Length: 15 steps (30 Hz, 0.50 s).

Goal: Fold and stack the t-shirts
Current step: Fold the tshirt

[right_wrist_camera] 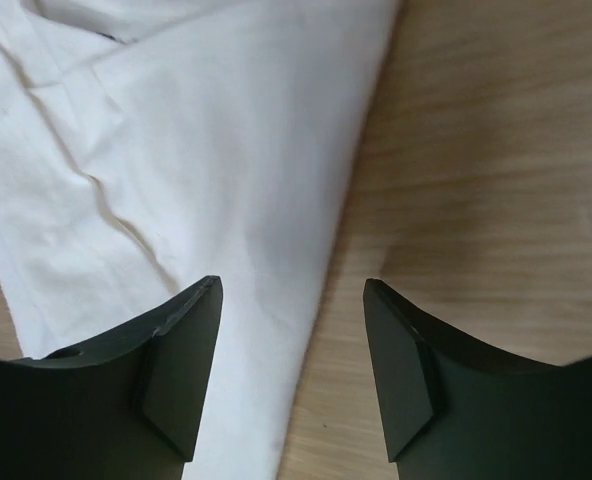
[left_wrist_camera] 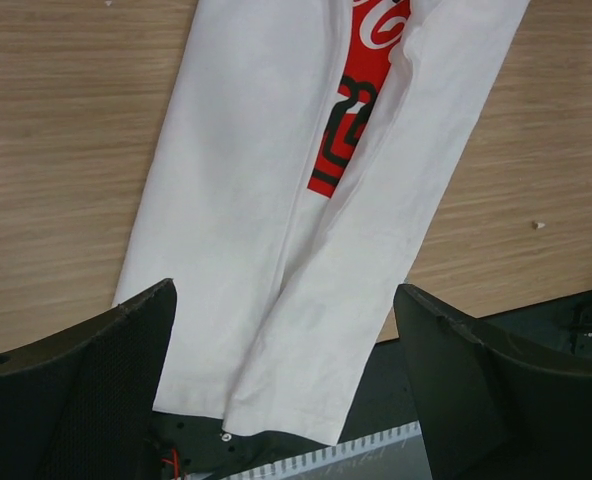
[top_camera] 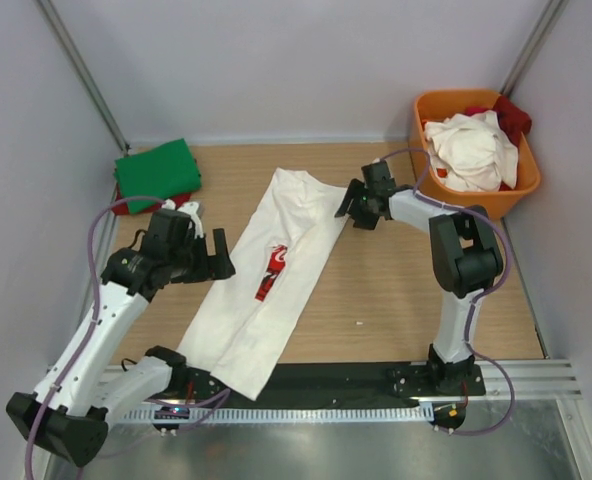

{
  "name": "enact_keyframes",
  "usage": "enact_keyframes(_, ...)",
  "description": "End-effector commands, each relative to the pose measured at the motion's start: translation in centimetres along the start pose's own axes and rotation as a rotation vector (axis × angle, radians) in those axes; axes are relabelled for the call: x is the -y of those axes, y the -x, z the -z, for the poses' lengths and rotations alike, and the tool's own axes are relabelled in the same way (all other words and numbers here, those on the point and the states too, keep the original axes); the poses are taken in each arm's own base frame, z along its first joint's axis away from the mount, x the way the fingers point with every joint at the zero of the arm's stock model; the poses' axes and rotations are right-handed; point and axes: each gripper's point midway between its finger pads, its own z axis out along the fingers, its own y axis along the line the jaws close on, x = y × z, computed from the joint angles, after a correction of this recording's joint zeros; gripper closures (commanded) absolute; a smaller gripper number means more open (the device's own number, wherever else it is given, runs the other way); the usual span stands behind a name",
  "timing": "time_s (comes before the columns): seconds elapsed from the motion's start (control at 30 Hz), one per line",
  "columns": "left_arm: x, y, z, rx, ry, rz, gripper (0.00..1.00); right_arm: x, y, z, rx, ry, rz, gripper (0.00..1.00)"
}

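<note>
So, where's the print shirt? (M)

Print shirt [top_camera: 244, 325] lies on the worktop [top_camera: 386, 290]. It's folded lengthwise into a long strip that runs diagonally from near-left to far-centre. Red print [top_camera: 272, 272] shows in the gap between the two folded-in sides. The near end hangs past the worktop edge onto the black base plate [top_camera: 336, 378]. (R)

Left tool? (M)

Left tool [left_wrist_camera: 284, 292] is released, fingers [left_wrist_camera: 96, 380] spread wide with nothing gripped. It hovers just left of the strip, about mid-length. Its wrist view looks down on the strip's near half. (R)

Right tool? (M)

Right tool [right_wrist_camera: 292, 283] is released too. It sits at the strip's right edge near the far end, and in its wrist view that edge runs between the two fingers. Can't tell whether the tips touch cloth. (R)

Other shirts? (M)

Green shirt [top_camera: 156, 172] is folded in the far-left corner, with a bit of red cloth [top_camera: 171, 205] showing at its near edge. Tub [top_camera: 506, 195] at far right holds a crumpled white shirt [top_camera: 471, 152] and a red shirt [top_camera: 513, 115] behind it. (R)
</note>
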Motion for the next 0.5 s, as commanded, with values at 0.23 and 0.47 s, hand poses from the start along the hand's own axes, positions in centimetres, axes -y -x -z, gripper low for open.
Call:
enact_keyframes(0.23,0.6,-1.2,1.7,0.024,-0.069,0.013,0.1,-1.2,6.4,-5.2,0.067,-0.017,0.112,0.74)
enact_keyframes(0.47,1.6,-0.8,2.1,0.09,-0.131,0.058,0.1,-4.3,12.5,-10.3,0.104,-0.005,0.297,0.77)
